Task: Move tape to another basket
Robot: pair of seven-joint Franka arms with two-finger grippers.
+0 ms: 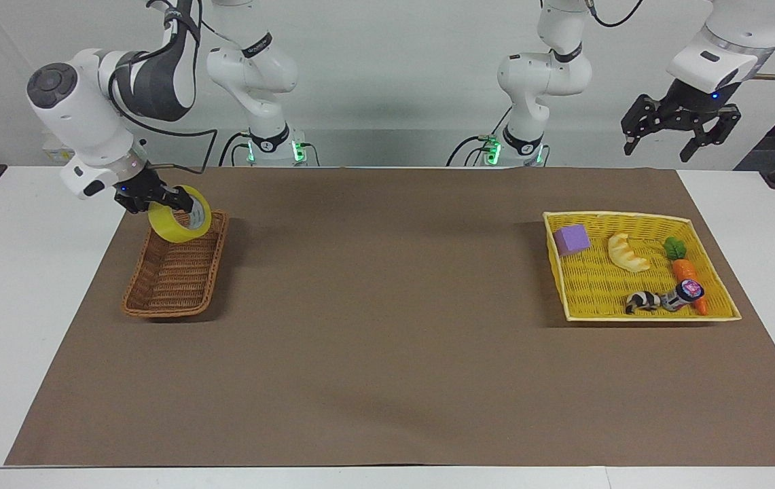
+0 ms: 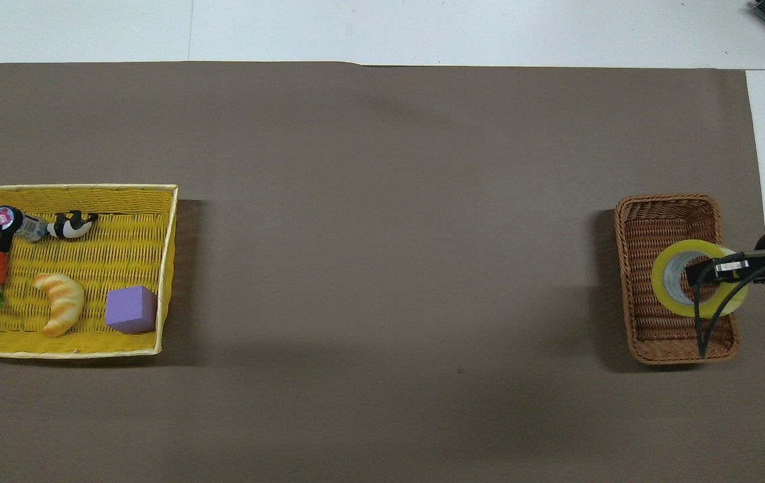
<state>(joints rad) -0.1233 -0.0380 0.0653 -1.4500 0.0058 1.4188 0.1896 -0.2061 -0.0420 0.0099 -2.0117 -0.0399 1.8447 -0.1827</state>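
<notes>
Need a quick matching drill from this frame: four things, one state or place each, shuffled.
Things:
1. tape
2. brown basket
3. left gripper
4. purple block

States:
A. in the yellow basket
B. open, raised, waiting
C. held by the right gripper
D. under the tape, at the right arm's end

Pairs: 1-C, 2-D, 3-B, 4-A

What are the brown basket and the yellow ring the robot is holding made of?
The brown basket looks like woven wicker: thin strands cross in rows along its sides and floor, with a dull finish. The yellow ring is a roll of tape, likely shiny see-through plastic film wound on a grey-white core, perhaps cardboard. The right gripper holds it over the basket.
</notes>
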